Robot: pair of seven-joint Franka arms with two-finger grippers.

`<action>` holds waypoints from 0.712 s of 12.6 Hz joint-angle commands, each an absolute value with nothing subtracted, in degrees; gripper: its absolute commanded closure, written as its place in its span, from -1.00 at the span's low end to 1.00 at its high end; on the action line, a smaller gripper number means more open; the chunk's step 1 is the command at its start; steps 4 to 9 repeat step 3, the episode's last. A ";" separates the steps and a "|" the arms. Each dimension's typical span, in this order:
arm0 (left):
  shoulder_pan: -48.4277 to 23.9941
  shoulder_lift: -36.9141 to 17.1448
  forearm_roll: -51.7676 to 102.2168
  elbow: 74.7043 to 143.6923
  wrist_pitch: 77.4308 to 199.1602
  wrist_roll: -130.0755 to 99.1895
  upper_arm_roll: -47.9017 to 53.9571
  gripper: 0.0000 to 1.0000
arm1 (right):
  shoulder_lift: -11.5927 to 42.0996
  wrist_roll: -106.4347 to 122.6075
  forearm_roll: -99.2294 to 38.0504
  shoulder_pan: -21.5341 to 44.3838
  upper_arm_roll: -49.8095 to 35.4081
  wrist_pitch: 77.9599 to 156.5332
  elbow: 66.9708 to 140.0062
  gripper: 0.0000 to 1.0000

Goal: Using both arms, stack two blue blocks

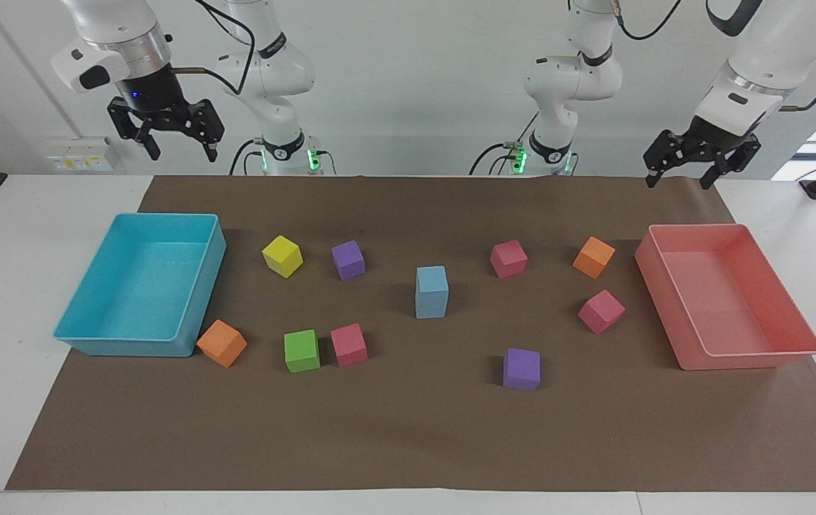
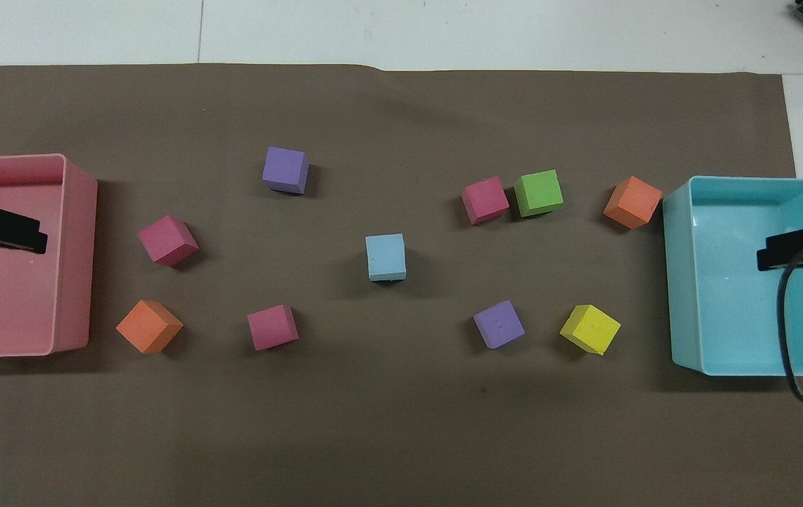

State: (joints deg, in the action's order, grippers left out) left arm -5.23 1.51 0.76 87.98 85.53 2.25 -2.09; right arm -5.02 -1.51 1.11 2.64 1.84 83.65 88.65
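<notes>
The right gripper [image 1: 182, 149] is hanging high over the turquoise tray [image 1: 137, 347]. Its fingers are standing wide apart and are gripping nothing. Nothing is lying in that tray below the fingertips.

Moving along the brown mat [image 1: 408, 443], a yellow cube [image 1: 282, 255] and a purple cube [image 1: 348, 259] are sitting loose, well apart from those fingers. A green cube [image 1: 302, 350] is sitting close to a magenta cube [image 1: 348, 344].

Now the centre, and here is the story: the blue blocks [image 1: 431, 292] are standing one on top of the other, well apart from both pairs of fingers and roughly midway between them. The upper block is sitting square on the lower one, edges lining up, and from overhead the pair [image 2: 386, 257] is reading as a single cube. No finger is touching the stack.

Carrying on, more pink, orange and purple cubes are lying scattered and untouched.

At the last stop, the left gripper [image 1: 678, 177] is hovering over the pink tray [image 1: 736, 354]. Its fingers are parted as well and are carrying nothing. That tray is holding nothing either.

So the stacking itself is looking done: two blue blocks up, both grippers clear and unloaded. Judging from this, nothing is remaining beyond the arms settling at rest. The only worry is a nudge toppling the little tower, and neither gripper is anywhere near it.
</notes>
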 commanded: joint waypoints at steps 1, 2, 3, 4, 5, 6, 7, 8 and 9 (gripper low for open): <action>-4.39 3.16 1.58 89.91 86.04 3.25 -1.67 -1.00 | -7.11 2.02 0.70 1.93 1.85 84.99 91.75 -1.00; -4.39 3.16 1.58 89.91 86.04 3.25 -1.67 -1.00 | -7.21 2.02 0.62 1.93 1.85 84.99 91.93 -1.00; -4.39 3.16 1.58 89.91 86.04 3.25 -1.76 -1.00 | -7.21 2.02 0.70 1.93 1.93 84.99 91.93 -1.00; -4.39 3.16 1.58 89.91 86.04 3.25 -1.76 -1.00 | -7.21 2.02 0.70 1.93 1.93 84.99 91.93 -1.00; -4.39 3.16 1.58 89.91 86.04 3.25 -1.76 -1.00 | -7.21 2.02 0.70 1.93 1.93 84.99 91.93 -1.00; -4.39 3.16 1.58 89.91 86.04 3.25 -1.76 -1.00 | -7.21 2.02 0.70 1.93 1.93 84.99 91.93 -1.00; -4.39 3.16 1.58 89.91 86.04 3.25 -1.76 -1.00 | -7.21 2.02 0.70 1.93 1.93 84.99 91.93 -1.00; -4.39 3.16 1.58 89.91 86.04 3.25 -1.76 -1.00 | -7.21 2.02 0.70 1.93 1.93 84.99 91.93 -1.00; -4.39 3.16 1.58 89.91 86.04 3.25 -1.76 -1.00 | -7.21 2.02 0.70 1.93 1.93 84.99 91.93 -1.00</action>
